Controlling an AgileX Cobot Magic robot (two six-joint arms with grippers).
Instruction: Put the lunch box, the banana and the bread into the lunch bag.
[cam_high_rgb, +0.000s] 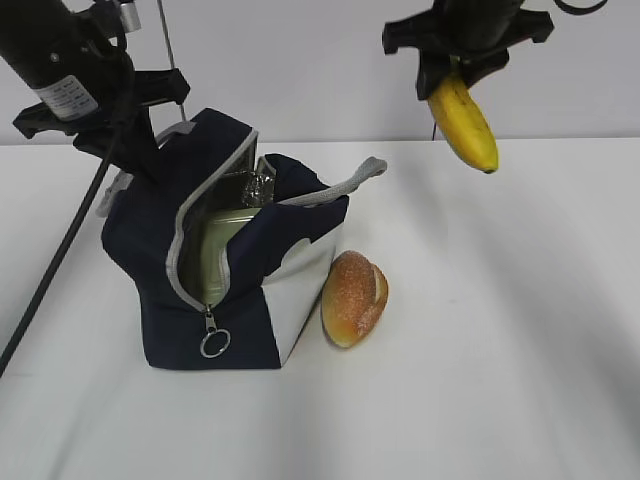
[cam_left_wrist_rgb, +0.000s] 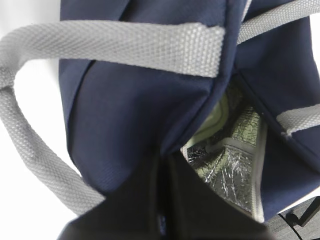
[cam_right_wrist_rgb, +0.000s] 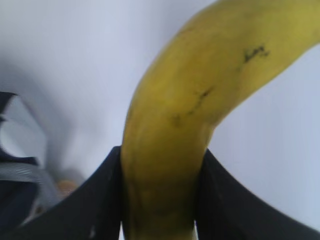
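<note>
Banana (cam_high_rgb: 466, 124) in right pincer (cam_high_rgb: 452, 72), aloft

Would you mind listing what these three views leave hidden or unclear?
- Lunch box: exterior view shows only a green-lidded sliver through the lunch bag opening; the bag walls hide the rest.
- Left gripper: left wrist view shows dark fingers pinching the bag's fabric; the tips are buried in it.
- Bread: right wrist view shows only a blurred scrap, left of the banana.
- Right gripper: tips partly hidden by the banana.
</note>
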